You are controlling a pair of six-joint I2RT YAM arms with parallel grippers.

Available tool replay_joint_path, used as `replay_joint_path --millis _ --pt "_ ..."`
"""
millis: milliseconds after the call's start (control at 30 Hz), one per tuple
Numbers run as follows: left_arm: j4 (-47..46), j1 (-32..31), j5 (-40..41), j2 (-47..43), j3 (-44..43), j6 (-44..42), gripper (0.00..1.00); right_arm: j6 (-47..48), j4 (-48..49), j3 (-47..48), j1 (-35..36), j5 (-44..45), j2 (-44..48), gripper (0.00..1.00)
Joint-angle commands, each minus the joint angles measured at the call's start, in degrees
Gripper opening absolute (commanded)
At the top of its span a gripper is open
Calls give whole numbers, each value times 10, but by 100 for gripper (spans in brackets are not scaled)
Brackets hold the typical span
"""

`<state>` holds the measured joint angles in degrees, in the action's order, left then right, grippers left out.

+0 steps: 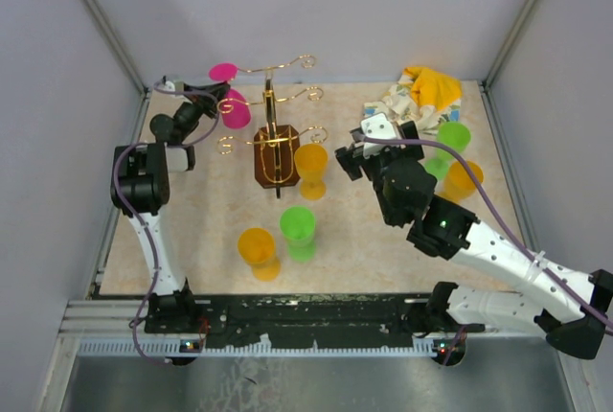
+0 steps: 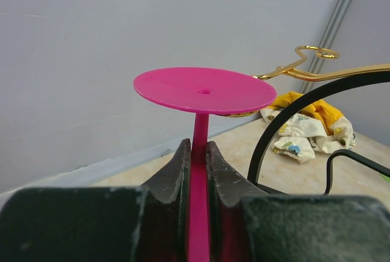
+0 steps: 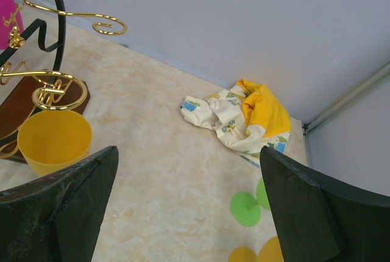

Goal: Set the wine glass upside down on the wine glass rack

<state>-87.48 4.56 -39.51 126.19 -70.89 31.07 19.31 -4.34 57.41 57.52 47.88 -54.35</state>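
The left gripper (image 2: 199, 152) is pinching the thin stem of the magenta plastic wine glass (image 2: 204, 90), holding it inverted, foot uppermost, near the far left corner of the worktop (image 1: 369, 249), just beside the left hook arms of the gold wire wine glass rack on its dark brown wooden base (image 1: 275, 158). Inversion is judged done; whether the foot is seating on a hook cannot be told, and release is remaining. The right gripper (image 3: 189, 201), jaws spread wide and holding nothing, is hovering right of the rack. A yellow plastic glass (image 1: 310, 165) is standing just beside the base, a green one (image 1: 298, 228) and an orange one (image 1: 257, 247) nearer the front edge, and a crumpled yellow-and-white cloth (image 1: 419, 94) is lying at the far right corner. The curled arms crowding the foot are judged the main obstruction.
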Motion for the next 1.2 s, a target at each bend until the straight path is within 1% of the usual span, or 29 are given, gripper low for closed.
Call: replay_joint_path --millis 0,167,467,533,700,767,833,933,1000,1167 --pt "-151 8 -21 -17 16 7 0 -2 12 2 -6 -2 -2 99" --pt "-151 2 -46 -33 31 -1 0 -2 13 0 -6 -2 -3 99" --pt "-151 -11 -61 -48 52 -13 0 -6 12 -4 -9 -4 -5 99" --pt "-151 -13 -58 -51 56 -12 12 -7 12 -5 -10 -5 -5 99" --pt "-151 -12 -42 -69 87 -27 49 -8 10 -6 -11 -7 -4 99" --pt "-150 -12 -37 -80 106 -34 57 -9 8 -6 -11 -7 -3 99" --pt "-144 -9 -32 -91 118 -38 62 -12 7 -6 -11 -8 -1 99" --pt "-134 -4 -21 -109 137 -39 68 -15 6 -6 -11 -9 1 99" --pt "-130 2 -9 -120 152 -36 69 -17 4 -2 -11 -10 0 99" --pt "-124 32 21 -145 189 -25 70 -19 -4 4 -11 -10 -3 99"
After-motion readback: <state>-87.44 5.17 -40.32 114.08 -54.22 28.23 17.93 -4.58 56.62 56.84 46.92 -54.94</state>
